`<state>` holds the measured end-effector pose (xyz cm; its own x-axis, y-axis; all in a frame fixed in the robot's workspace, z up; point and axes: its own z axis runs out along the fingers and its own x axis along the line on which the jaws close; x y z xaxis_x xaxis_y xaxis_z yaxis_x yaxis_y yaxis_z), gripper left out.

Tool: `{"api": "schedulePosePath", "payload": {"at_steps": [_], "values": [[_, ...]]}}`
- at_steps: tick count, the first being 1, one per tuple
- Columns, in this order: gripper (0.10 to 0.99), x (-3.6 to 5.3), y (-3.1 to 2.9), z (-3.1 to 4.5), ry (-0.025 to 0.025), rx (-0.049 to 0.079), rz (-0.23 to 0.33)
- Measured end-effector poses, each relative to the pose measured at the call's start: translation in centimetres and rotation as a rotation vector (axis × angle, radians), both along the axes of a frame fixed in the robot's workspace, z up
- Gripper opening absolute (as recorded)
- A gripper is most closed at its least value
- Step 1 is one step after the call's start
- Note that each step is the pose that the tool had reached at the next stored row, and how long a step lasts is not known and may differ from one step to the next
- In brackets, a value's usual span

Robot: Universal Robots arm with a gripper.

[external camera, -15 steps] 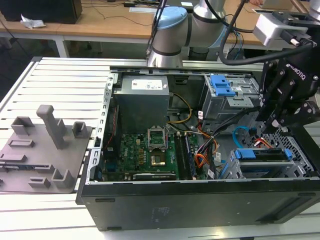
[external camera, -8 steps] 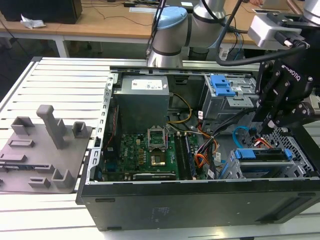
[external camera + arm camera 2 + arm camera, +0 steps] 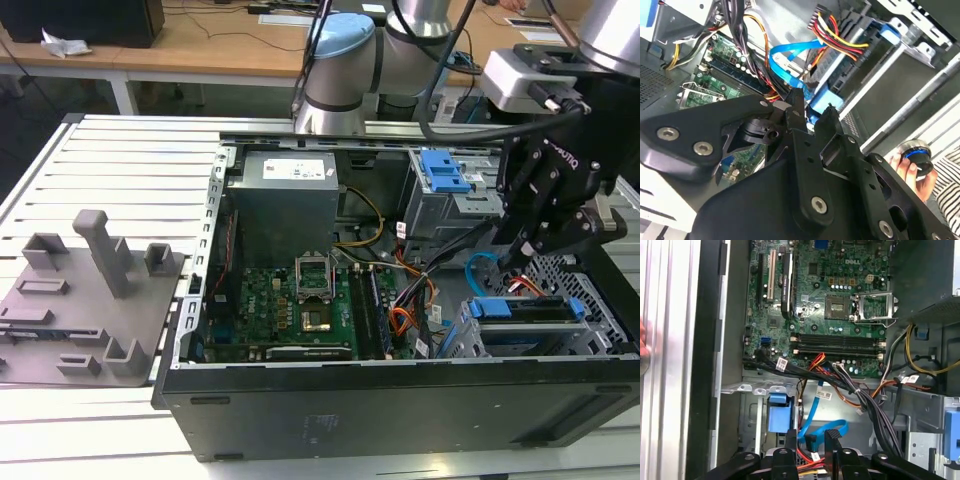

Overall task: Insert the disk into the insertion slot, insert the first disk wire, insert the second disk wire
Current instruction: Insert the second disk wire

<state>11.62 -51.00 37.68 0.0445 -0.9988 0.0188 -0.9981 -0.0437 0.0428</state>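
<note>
The pincer [image 3: 813, 440] hung spread just over the second disk wire [image 3: 810, 417] — its dark plug lay between the fingertips, unpinched — beside the disk [image 3: 527, 308] seated in the insertion slot [image 3: 590, 300].

My disk [image 3: 527, 309], blue-framed, sits level inside the perforated grey insertion slot [image 3: 590, 290] at the open computer case's corner, while the thin light-blue second disk wire [image 3: 812, 421] loops loose just above that slot, its dark plug hanging free.

The tool [image 3: 810, 116] hangs with fingers parted beside the second disk wire [image 3: 785, 62].
</note>
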Motion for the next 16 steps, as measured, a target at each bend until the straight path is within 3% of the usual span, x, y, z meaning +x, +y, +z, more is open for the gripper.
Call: {"api": "schedulePosePath", "payload": {"at_steps": [6, 9, 13, 16], "values": [[0.361, -0.06, 0.1, -1.42, 0.0, -0.005, 0.008], [0.349, -0.06, 0.1, -1.46, 0.0, -0.005, 0.009], [0.165, -0.06, 0.09, -1.46, 0.0, -0.005, 0.008], [0.161, -0.06, 0.09, -1.47, 0.0, -0.005, 0.008]]}}
